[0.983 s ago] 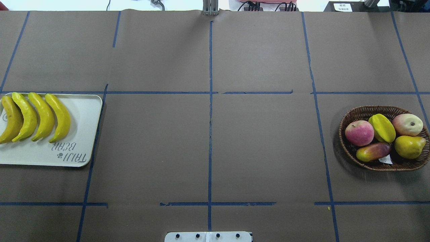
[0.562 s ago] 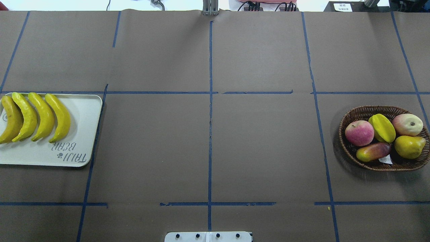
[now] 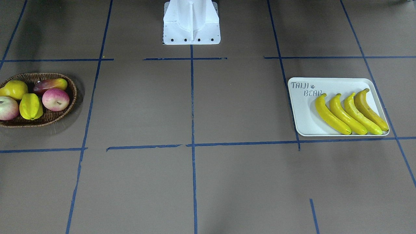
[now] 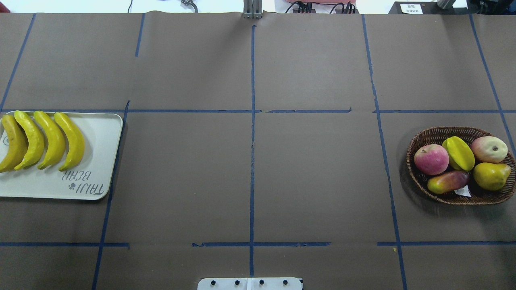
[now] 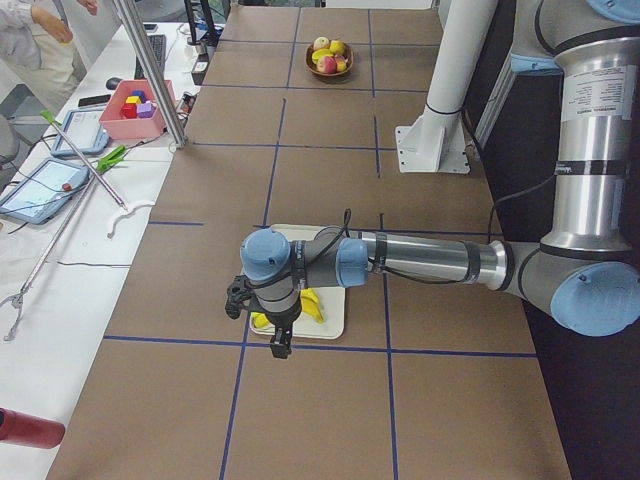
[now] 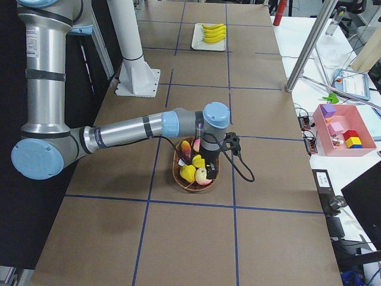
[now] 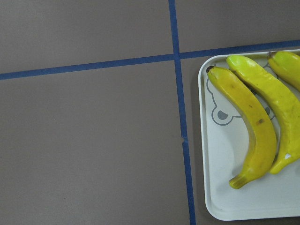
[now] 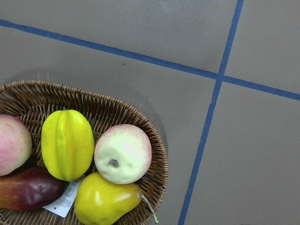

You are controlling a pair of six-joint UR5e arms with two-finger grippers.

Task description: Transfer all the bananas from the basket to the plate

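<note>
- Four bananas [image 4: 42, 141] lay side by side on the plate [image 4: 96, 161], at the table end on the robot's left
- The bananas curved the same way and touched or nearly touched; this arrangement probably allowed all four to fit in one row, with the lettered end of the plate bare
- The basket [image 4: 423, 185] sat well apart at the opposite end of the table and held no banana; it contained a starfruit [image 4: 459, 154], a pear [image 4: 491, 176], two apples [image 4: 431, 159] and one reddish fruit [image 4: 447, 181]
- The left gripper [image 5: 280, 345] pointed downward above the near edge of the plate; only the side view showed it, so whether its jaws were apart or together could not be told
- The right gripper [image 6: 208, 162] hung over the basket, pointing downward; its jaw state likewise could not be told
- Neither wrist view showed anything held
- Judgement: the transfer appeared complete, and neither arm had a further banana to fetch
</note>
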